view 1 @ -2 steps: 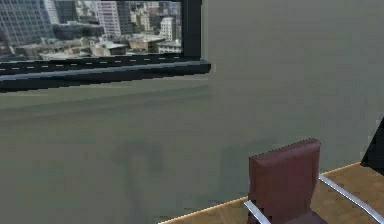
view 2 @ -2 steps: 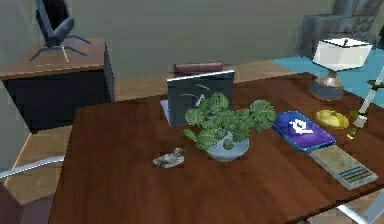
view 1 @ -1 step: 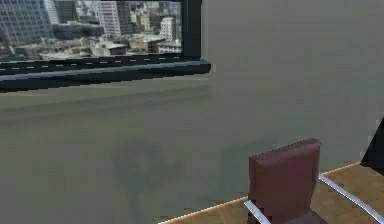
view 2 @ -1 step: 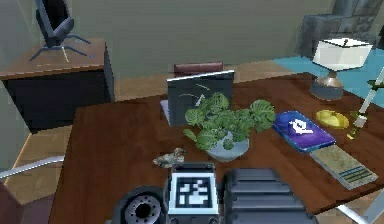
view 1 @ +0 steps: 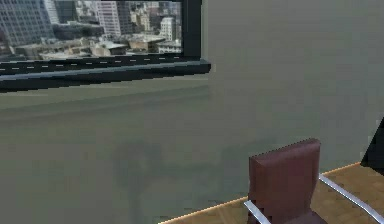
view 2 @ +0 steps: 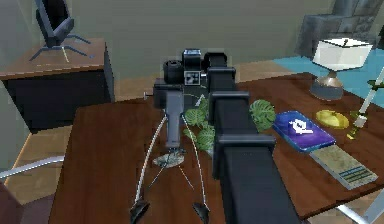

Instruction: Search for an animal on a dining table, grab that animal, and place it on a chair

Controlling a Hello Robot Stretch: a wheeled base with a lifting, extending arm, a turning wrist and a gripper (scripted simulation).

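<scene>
Arm side view, mid-frame: gripper [view 2: 168,211] at dining table [view 2: 105,150], can't tell jaw state or load; green lumpy thing [view 2: 262,114] just behind arm [view 2: 240,165], a leafy plant, not the animal.

chair [view 1: 288,178], lower part off-frame

Grey-green wall [view 1: 285,70]; dark-framed city-view window [view 1: 95,30]; wooden floor [view 1: 360,183]

Bare tabletop [view 2: 105,150] at arm side view's left, green clutter [view 2: 262,115], blue book [view 2: 297,127], lamp [view 2: 338,58] (white shade) crowding its right.
</scene>
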